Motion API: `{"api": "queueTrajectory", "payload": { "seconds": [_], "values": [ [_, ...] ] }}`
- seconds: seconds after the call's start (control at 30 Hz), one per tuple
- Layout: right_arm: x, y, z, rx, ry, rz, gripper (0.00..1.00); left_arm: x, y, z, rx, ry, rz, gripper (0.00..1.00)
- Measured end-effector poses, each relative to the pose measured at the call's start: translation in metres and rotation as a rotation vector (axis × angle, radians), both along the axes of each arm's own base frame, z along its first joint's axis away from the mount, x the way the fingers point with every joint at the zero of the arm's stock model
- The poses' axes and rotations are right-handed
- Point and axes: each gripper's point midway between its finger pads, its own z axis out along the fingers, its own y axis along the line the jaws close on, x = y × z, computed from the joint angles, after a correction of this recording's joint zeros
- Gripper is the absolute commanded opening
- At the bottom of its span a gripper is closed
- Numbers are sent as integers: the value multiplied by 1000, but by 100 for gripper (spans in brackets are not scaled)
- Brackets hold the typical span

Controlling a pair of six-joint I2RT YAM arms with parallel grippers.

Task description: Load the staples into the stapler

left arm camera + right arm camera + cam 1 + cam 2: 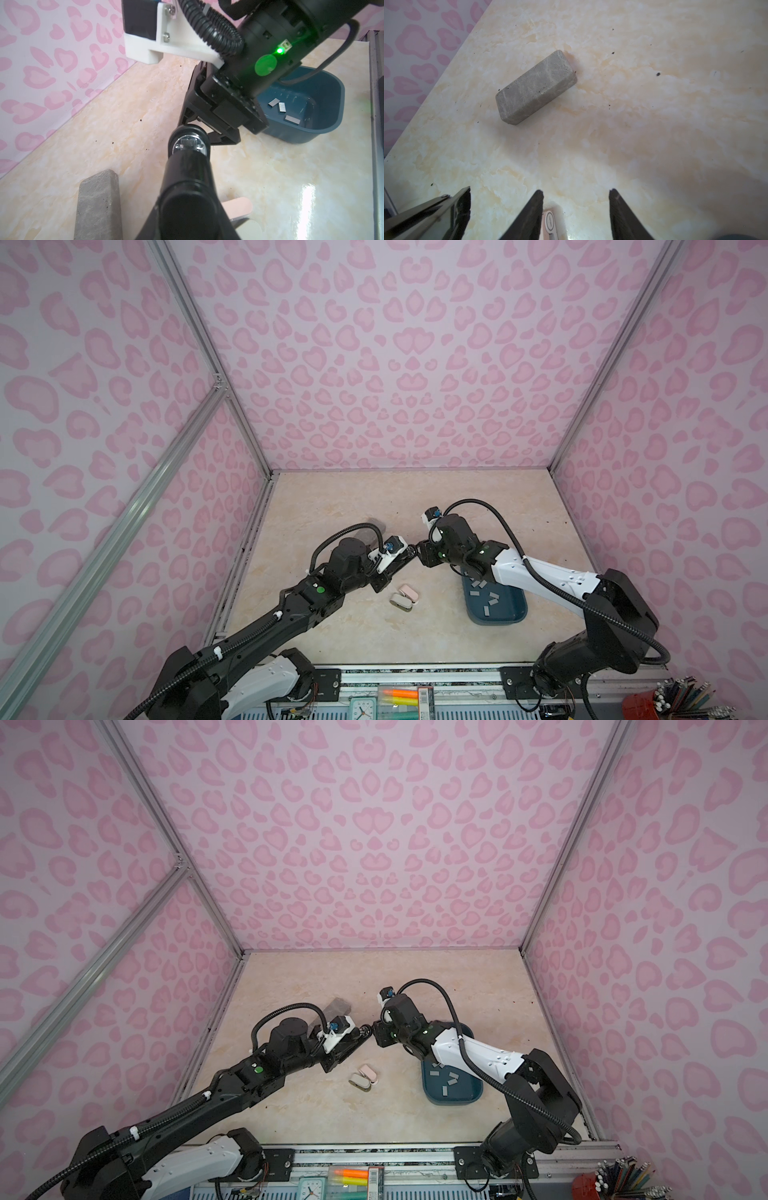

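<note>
The left hand [394,567] is clamped on the black stapler [187,166], holding it above the tabletop [654,104] with its front end towards the right hand [575,193] — probably so that arm can work it open. The right hand's jaws stand partly apart and empty, with the stapler just beside one finger. The staples [274,102] lie loose in the blue tray [324,133], partly under the right arm. A grey block [535,87] and two small pale items [402,600] lie nearby — neither seems in the way.

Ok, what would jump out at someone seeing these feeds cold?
The two claws meeting mid-table: the left claw grips the black stapler, the open right claw beside its tip. Then the blue tray of staples on the right, and the grey block further back.
</note>
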Motion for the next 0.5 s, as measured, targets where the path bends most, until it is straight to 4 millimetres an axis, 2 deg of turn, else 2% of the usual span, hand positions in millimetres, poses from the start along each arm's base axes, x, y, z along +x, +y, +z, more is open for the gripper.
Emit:
{"api": "queueTrajectory", "payload": {
  "seconds": [0.2, 0.33, 0.5],
  "values": [
    [-2, -4, 2, -11, 2, -10, 48, 0, 1, 3, -7, -11, 3, 4],
    [-10, -19, 25, 21, -61, -33, 50, 1, 1, 2, -5, -10, 6, 4],
    [-26, -32, 60, 116, -174, -20, 46, 2, 0, -2, 7, 3, 6, 4]
  ]
}}
